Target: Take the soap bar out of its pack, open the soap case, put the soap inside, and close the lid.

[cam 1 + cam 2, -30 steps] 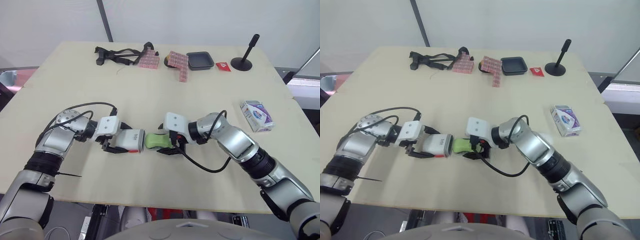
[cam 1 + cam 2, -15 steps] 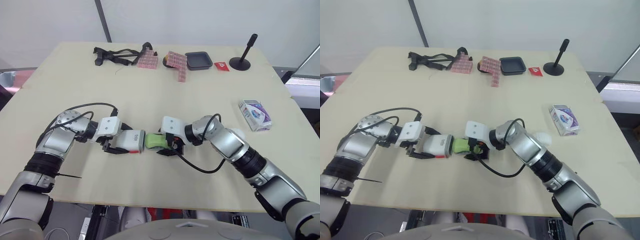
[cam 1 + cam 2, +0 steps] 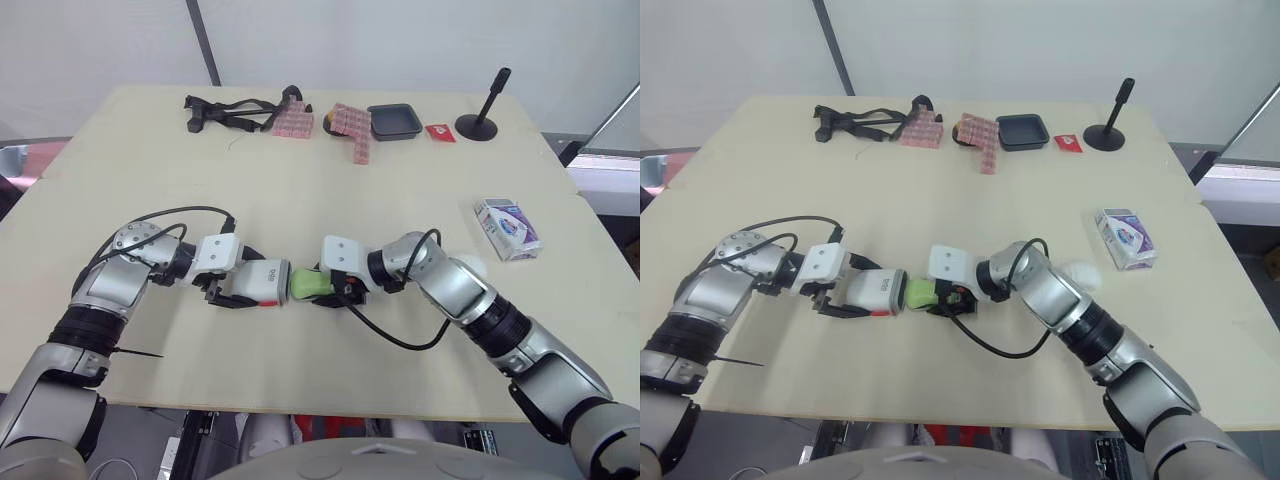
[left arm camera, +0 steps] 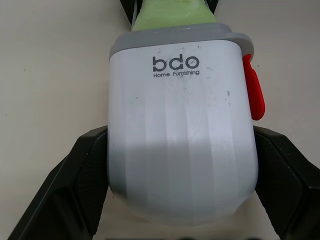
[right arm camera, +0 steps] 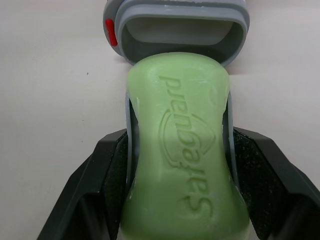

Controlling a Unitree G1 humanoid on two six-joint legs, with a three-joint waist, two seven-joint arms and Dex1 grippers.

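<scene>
- Left pincer is clenched on the white soap case, one finger on each side.
- Right pincer grasps the green soap bar, whose front end sits at the case's open grey mouth.
- The soap pack lies well apart, on the right of the bench.
</scene>
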